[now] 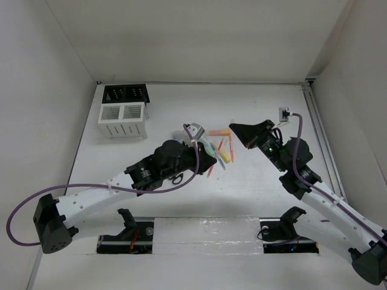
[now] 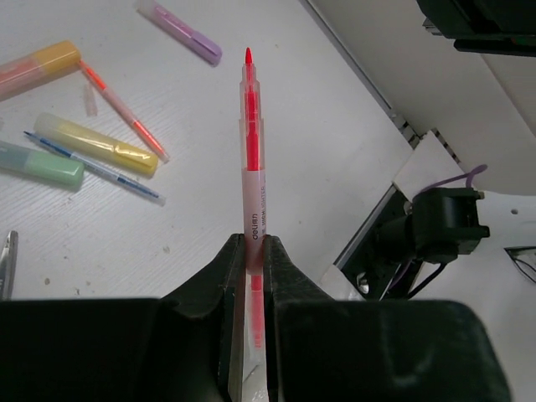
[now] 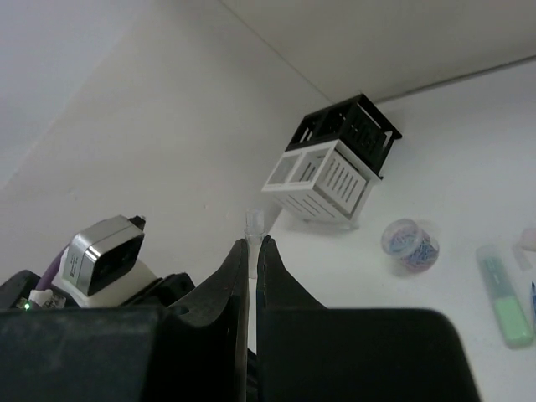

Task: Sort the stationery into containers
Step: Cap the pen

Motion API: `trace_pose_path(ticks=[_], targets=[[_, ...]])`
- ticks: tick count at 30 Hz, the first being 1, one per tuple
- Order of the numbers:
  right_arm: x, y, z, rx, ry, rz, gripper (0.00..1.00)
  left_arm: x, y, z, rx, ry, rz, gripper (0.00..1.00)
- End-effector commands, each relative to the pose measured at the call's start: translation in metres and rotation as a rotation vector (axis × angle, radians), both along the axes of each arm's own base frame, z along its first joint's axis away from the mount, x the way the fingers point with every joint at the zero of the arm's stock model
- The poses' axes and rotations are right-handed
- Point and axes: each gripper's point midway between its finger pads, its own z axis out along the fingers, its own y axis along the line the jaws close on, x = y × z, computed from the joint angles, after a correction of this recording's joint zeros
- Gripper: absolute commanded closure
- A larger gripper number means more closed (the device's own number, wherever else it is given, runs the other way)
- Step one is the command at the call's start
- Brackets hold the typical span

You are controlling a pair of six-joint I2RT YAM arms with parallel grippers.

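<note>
Left gripper (image 2: 254, 244) clamps a red pen (image 2: 249, 126); right gripper (image 3: 253, 243) closed, load unclear. Markers (image 2: 96, 144) lie loose; organizer (image 1: 123, 121) shows nothing sorted.

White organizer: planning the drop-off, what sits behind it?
The black mesh holder stands directly behind the white organizer, which covers its lower front. The holder's cells are too dark to see inside.
</note>
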Motion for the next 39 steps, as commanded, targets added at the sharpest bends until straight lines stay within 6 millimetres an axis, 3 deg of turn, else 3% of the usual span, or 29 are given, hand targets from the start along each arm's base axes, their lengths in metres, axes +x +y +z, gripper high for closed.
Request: trace_pose_path(ticks=[1, 6, 10, 12, 17, 39], targets=[[-0.002, -0.006, 0.018, 0.082, -0.04, -0.033, 1.0, -0.006, -0.005, 0.03, -0.094, -0.068, -0.051, 1.0], [0.007, -0.012, -0.002, 0.037, -0.019, -0.097, 1.0, -0.008, -0.003, 0.041, -0.127, -0.09, -0.051, 1.0], [0.008, -0.013, -0.002, 0.068, -0.056, -0.083, 1.0, -0.009, -0.001, 0.047, -0.151, -0.106, -0.051, 1.0], [0.002, -0.013, 0.01, 0.132, -0.106, -0.062, 1.0, -0.009, -0.001, 0.043, -0.144, -0.101, -0.051, 1.0], [-0.006, -0.013, 0.019, 0.188, -0.146, -0.031, 1.0, -0.009, -0.001, 0.041, -0.144, -0.101, -0.051, 1.0], [-0.002, -0.005, 0.009, 0.216, -0.128, 0.002, 1.0, -0.008, -0.008, 0.038, -0.153, -0.103, -0.069, 1.0]])
